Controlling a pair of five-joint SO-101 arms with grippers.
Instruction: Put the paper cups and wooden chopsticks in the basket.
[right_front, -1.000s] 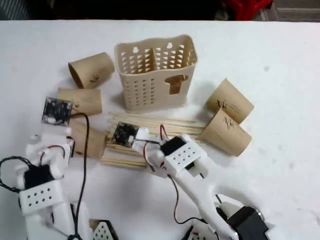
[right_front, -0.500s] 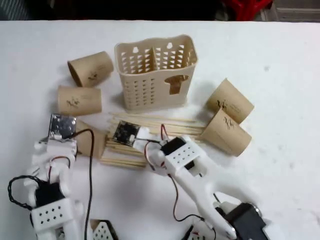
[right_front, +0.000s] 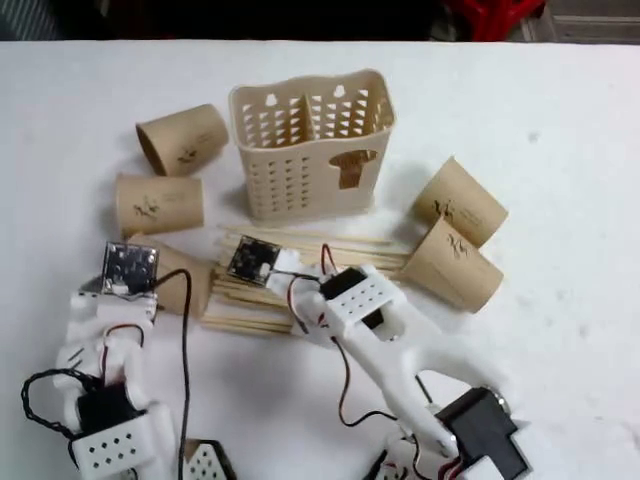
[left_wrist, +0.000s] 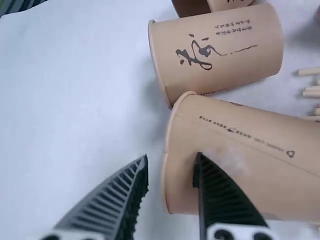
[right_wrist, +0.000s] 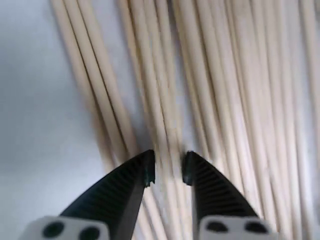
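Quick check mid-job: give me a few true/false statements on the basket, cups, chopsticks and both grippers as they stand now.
1. The basket stands upright on the table. True.
2. One cup is already in the basket. False: all five paper cups lie on their sides on the table.
3. The right gripper is low over the chopsticks. True.
4. The left gripper is shut. False: it is open, with the rim of the nearest cup between its fingers.
5. The chopsticks lie behind the basket. False: they lie in front of it, on the arms' side.
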